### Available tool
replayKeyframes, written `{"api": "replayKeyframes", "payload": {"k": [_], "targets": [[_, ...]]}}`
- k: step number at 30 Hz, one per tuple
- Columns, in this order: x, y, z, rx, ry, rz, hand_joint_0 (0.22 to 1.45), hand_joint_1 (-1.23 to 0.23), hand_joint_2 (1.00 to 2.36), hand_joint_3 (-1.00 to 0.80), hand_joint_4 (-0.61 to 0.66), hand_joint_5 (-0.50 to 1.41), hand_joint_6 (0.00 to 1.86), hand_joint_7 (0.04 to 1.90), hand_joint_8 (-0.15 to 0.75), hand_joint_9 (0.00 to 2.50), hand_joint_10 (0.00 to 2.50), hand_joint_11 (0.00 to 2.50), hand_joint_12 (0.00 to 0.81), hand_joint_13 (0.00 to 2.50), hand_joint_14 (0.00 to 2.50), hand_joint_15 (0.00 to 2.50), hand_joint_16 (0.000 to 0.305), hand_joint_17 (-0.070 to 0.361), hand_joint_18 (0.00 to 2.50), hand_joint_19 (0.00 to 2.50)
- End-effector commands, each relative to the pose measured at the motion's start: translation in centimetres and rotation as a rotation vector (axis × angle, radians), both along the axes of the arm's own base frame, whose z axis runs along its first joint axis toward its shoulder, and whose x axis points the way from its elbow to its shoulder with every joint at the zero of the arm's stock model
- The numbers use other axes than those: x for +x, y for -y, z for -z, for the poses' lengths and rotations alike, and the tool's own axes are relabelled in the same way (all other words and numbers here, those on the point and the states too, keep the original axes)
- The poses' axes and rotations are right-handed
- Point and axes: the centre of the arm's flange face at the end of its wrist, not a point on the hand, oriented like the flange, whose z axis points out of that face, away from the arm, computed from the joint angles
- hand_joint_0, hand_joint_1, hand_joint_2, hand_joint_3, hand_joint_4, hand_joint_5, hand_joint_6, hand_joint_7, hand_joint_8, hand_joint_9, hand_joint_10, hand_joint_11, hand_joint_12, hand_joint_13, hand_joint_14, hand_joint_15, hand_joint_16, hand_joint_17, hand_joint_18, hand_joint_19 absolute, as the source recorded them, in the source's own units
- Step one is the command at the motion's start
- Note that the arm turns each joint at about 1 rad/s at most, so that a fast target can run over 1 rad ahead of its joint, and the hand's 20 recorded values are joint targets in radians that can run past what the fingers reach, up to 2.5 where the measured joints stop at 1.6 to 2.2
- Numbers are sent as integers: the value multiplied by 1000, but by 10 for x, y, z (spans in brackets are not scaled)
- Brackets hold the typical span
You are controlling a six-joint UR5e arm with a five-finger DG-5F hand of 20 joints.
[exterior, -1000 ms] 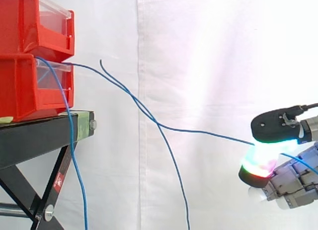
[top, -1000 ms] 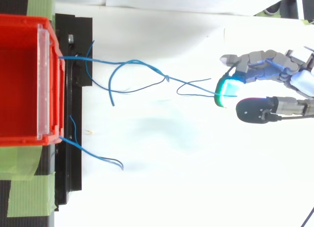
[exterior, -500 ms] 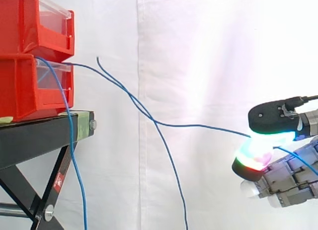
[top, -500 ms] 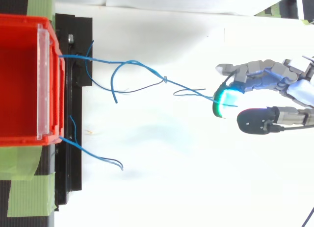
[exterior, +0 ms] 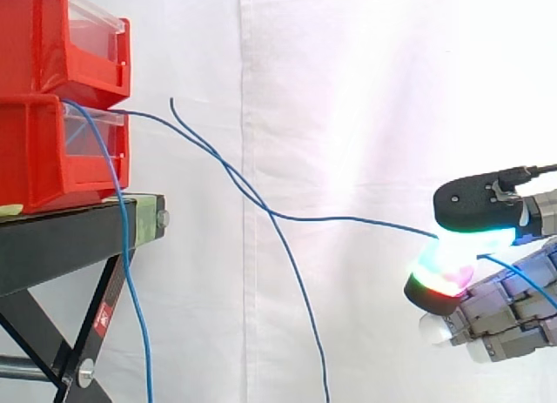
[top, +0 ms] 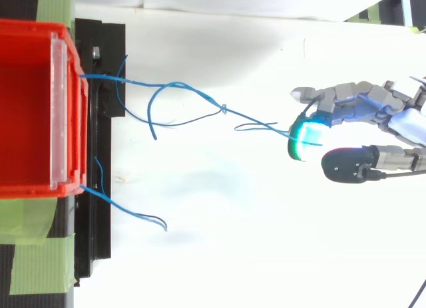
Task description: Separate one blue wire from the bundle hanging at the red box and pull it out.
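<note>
Hand low at the right, curled, pinching one blue wire between glowing pads, with the wire's tail running on past the fingers. At the far left, red box on black stand. Leaving its front lip is one strand dropping straight down beside the stand and, seen from above, curling off the lower corner. Moving right, held wire sloping down from the box toward the hand, gently bowed rather than taut, and meeting a second long strand, free end up, rest hanging down. From above, looks hooked or twisted with it at the crossing; cannot tell whether a true knot. Main risk, by judgement: dragging that neighbour along on a rightward pull, hence no clean separation. Also possible: thin wire sliding out of a pad-only pinch under rising tension, or a snag at the lip tugging the box on its stand.
</note>
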Motion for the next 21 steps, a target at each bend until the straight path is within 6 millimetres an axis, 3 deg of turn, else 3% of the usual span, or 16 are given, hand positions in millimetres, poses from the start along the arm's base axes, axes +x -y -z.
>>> {"api": "replayKeyframes", "payload": {"k": [1,21], "targets": [[0,0,0,0,0,-1,579,-742,1024,18,136,-139,847,1224,283,639,12,469,316,147,7,205,55,123,0,220],[0,0,0,0,0,1,580,-742,1025,9,140,-140,846,1228,288,630,13,481,319,143,8,205,54,122,0,219]]}}
